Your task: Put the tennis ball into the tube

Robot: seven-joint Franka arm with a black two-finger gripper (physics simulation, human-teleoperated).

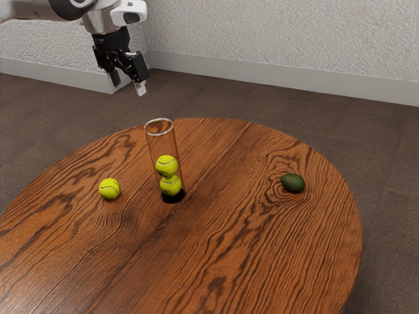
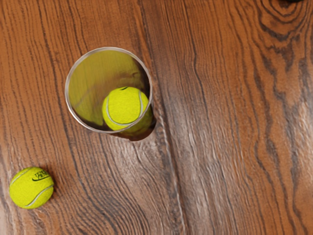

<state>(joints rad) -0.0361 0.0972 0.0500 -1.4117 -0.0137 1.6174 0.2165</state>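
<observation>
Wooden table (image 1: 255, 248), upright open-topped tube (image 1: 163, 145)

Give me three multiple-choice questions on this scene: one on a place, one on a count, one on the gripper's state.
1. Where is the loose ball?
A) inside the tube
B) on the table, beside the tube
C) in the gripper

2. How many stacked balls does the tube hold?
A) one
B) three
C) two

3. How is the gripper?
A) open
B) shut on a ball
C) shut on the tube

1: B, it rests on the wood outside the tube.
2: C, one ball sits above another through the clear wall.
3: A, its fingers stand apart with nothing between them.
</observation>
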